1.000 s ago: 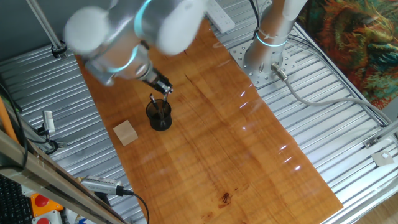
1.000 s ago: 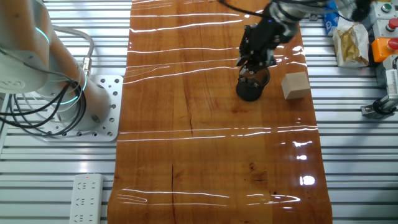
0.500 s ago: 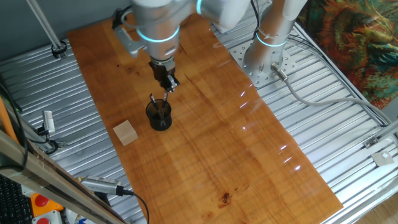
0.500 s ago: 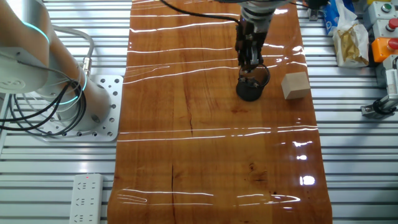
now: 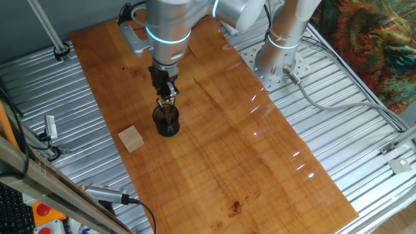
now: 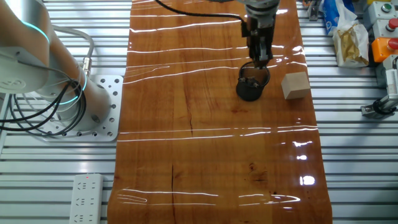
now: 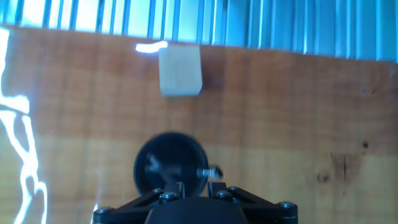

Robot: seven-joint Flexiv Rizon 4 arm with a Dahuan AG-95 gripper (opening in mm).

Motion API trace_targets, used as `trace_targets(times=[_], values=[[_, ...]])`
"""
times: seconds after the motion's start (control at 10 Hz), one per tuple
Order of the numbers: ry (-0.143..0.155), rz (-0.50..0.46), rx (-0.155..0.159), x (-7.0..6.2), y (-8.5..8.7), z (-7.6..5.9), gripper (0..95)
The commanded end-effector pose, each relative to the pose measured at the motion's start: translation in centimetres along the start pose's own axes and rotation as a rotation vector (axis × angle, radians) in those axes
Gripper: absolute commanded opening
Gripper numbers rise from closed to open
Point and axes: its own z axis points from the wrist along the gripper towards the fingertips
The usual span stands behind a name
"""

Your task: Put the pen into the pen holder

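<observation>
The pen holder (image 5: 167, 122) is a small black round cup on the wooden table. It also shows in the other fixed view (image 6: 250, 88) and in the hand view (image 7: 170, 164). The pen (image 5: 160, 106) stands leaning inside it, its top sticking out at the rim, and its metal end shows inside the cup in the hand view (image 7: 209, 170). My gripper (image 5: 166, 95) hangs upright just above the holder's far rim, also seen in the other fixed view (image 6: 260, 60). Its jaws stand slightly apart with nothing between them (image 7: 197, 185).
A pale wooden block (image 5: 132, 138) lies on the table beside the holder, also in the other fixed view (image 6: 295, 85) and the hand view (image 7: 180, 70). The robot base (image 5: 279, 62) stands at the table's far side. Ribbed metal surrounds the tabletop.
My gripper swung from a tilt to upright and shifted over the holder's rim. The pen stayed in the holder and the block did not move.
</observation>
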Motion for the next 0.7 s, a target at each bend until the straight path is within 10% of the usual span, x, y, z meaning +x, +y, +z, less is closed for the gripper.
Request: trace_targets(times=[0.1,0.7], values=[[0.007,0.096,-0.023,0.2,-0.3,0.0,19.0],[0.013,0.181,-0.04,-0.7,-3.7,0.3,19.0]])
